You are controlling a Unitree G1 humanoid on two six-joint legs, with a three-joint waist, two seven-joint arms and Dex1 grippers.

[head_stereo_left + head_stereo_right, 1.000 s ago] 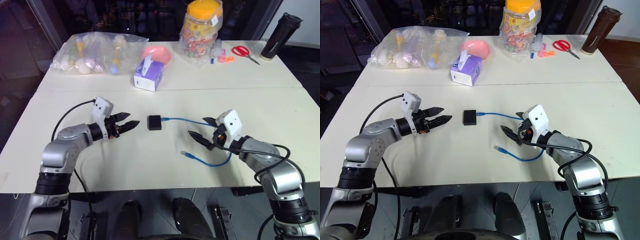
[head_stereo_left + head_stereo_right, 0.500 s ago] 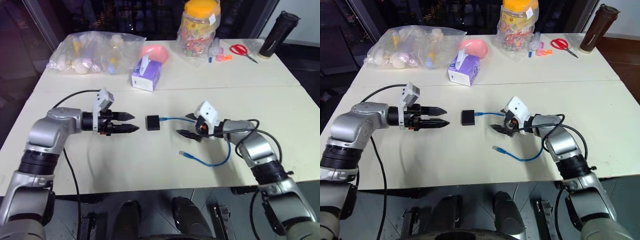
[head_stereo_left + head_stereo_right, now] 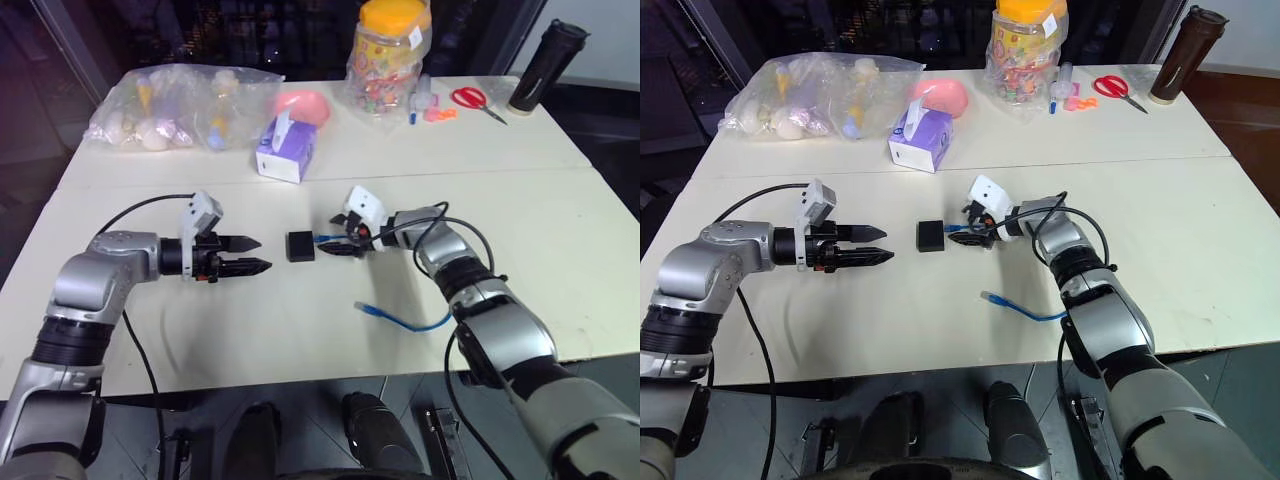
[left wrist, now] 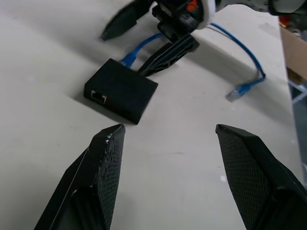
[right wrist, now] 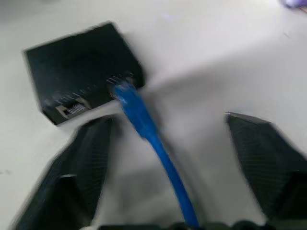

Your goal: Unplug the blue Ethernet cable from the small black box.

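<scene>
- The small black box (image 3: 301,245) sits near the middle of the table (image 3: 560,210), well in from every edge, with the blue cable (image 5: 144,120) plugged into the side facing the robot's right.
- The cable runs from the box between the fingers of the right claw (image 3: 338,245), then loops toward the near edge, where its free plug (image 3: 369,310) lies loose.
- The right claw's fingers stand apart on either side of the cable just beside the box, not clamped on it.
- The left claw (image 3: 252,255) hovers near the box's opposite side, fingers parted, holding nothing.
- Along the far edge stand a purple tissue box (image 3: 279,156), a plastic bag (image 3: 175,105), a candy jar (image 3: 390,55) and red scissors (image 3: 470,98).
</scene>
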